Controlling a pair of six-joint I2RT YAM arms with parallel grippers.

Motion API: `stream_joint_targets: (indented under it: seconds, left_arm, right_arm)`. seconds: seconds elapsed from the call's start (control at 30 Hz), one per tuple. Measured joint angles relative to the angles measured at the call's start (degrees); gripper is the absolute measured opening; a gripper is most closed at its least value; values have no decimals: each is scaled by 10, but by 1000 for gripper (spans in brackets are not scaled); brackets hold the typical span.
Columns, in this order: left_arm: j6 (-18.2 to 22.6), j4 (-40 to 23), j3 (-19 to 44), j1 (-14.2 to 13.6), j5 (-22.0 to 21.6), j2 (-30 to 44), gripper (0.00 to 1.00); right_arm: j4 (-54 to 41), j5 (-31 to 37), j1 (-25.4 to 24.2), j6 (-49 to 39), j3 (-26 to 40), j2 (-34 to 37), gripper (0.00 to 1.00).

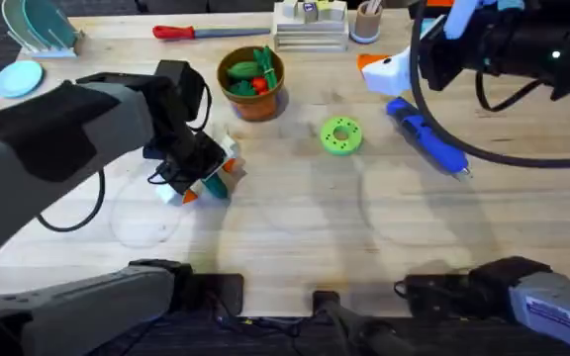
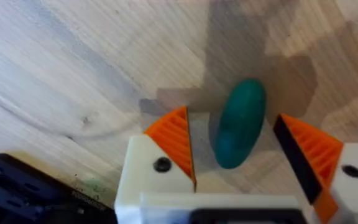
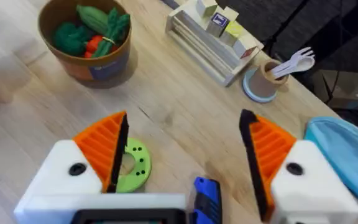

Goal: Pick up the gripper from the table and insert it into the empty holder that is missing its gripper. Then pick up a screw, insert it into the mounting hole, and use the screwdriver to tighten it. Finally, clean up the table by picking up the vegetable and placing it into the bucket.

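The left gripper [image 1: 204, 178] is lowered to the bench [image 1: 295, 227] left of centre, its fingers spread apart. In the left wrist view the vegetable [image 2: 240, 122] lies flat on the wood between the two orange ribbed pads [image 2: 174, 140], touching neither. Its long axis runs roughly along the pads, so closing them would probably clamp its narrow width. This looks like the approach for the final clean-up pick.

The bucket [image 1: 252, 81] stands near the far edge, just beyond and right of the left gripper. It already holds green and red toy produce, and its open top leaves room for a drop from above.

A lime-green ring-shaped disc [image 1: 341, 135] lies near the bench centre, well apart from the vegetable and no part of this step.

The screwdriver [image 1: 428, 138] lies on the bench right of the disc, angled toward the near right.

The right gripper [image 3: 182, 155] hovers wide apart above the disc and the screwdriver's blue end [image 3: 207, 198], holding nothing. Raised there, it appears parked clear of the left arm's path to the bucket.
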Motion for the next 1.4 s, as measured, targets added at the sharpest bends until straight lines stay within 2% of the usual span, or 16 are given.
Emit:
stream_joint_targets:
  seconds: [0.1, 0.13, 0.3, 0.33, 0.47, 0.6, 0.7, 0.8, 0.87, 0.97, 1.1, 1.33, 1.37, 1.4]
  left_arm:
    - [0, 14, -4, 0, -2, 0, 730]
    - [-2, 19, -6, 0, -2, 0, 659]
    - [-4, 22, -10, 0, -3, -3, 84]
    - [-3, 22, -10, 0, -4, -5, 28]
    - [-4, 12, -10, 0, -4, -5, 24]
    - [-3, -40, -1, 0, -4, -13, 24]
    - [4, -52, 39, 0, -4, -34, 24]
    - [10, -44, 104, 0, -4, -58, 23]
    - [11, -23, 144, 0, -4, -71, 23]
    - [13, 54, 183, 0, 4, -79, 23]
    - [13, 149, 190, 0, 20, -71, 23]
    - [13, 230, 190, 0, 67, 5, 23]
    - [14, 239, 189, 0, 76, 19, 39]
    - [16, 245, 189, 0, 86, 30, 119]
  right_arm:
    - [0, 0, 0, 0, 0, 0, 993]
    - [0, 0, 0, 0, 0, 0, 993]
    - [0, 0, 0, 0, 0, 0, 992]
    - [0, 0, 0, 0, 0, 0, 993]
    - [0, 0, 0, 0, 0, 0, 992]
    - [0, 0, 0, 0, 0, 0, 992]
    - [0, 0, 0, 0, 0, 0, 994]
    - [0, 0, 0, 0, 0, 0, 993]
    - [0, 0, 0, 0, 0, 0, 993]
    - [0, 0, 0, 0, 0, 0, 993]
    - [0, 0, 0, 0, 0, 0, 994]
    - [0, 0, 0, 0, 0, 0, 994]
    - [0, 0, 0, 0, 0, 0, 994]
    - [0, 0, 0, 0, 0, 0, 994]
